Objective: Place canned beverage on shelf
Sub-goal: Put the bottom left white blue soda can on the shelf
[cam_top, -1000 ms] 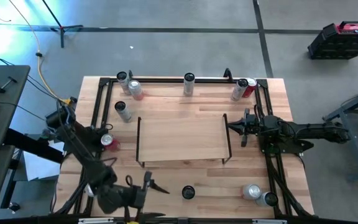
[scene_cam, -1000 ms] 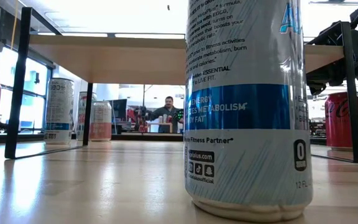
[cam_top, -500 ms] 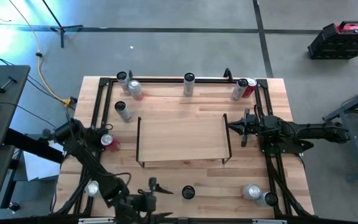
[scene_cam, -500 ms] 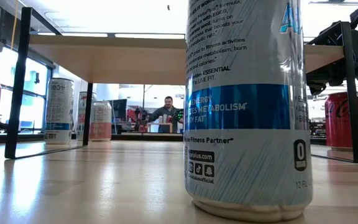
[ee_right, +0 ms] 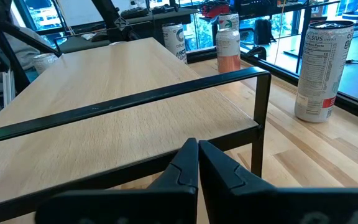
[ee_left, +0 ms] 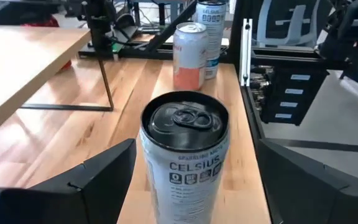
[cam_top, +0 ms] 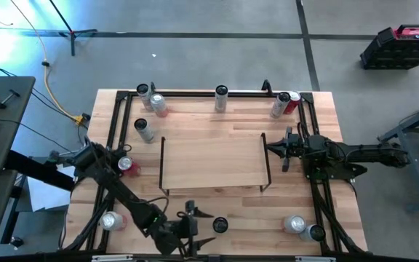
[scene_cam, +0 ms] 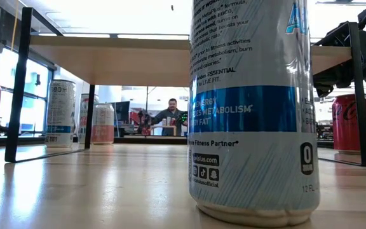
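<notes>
A white Celsius can with a black top (cam_top: 220,225) stands on its base near the table's near edge; it fills the low view (scene_cam: 253,108). My left gripper (cam_top: 199,223) is open just left of it. In the left wrist view the can (ee_left: 185,155) stands between the two spread fingers, apart from both. The shelf (cam_top: 213,164), a light-wood board on black wire end frames, stands mid-table with nothing on it. My right gripper (cam_top: 278,151) is shut and empty at the shelf's right end frame; it also shows in its wrist view (ee_right: 197,163).
Several cans stand along the far edge (cam_top: 220,98) and on the left side (cam_top: 144,129), among them a red one (cam_top: 127,166). Two cans (cam_top: 302,227) stand at the near right corner. Black rails (cam_top: 318,196) edge the tabletop.
My left gripper has travelled along the near edge toward the table's right, closing on the black-topped can. The can has not moved.
</notes>
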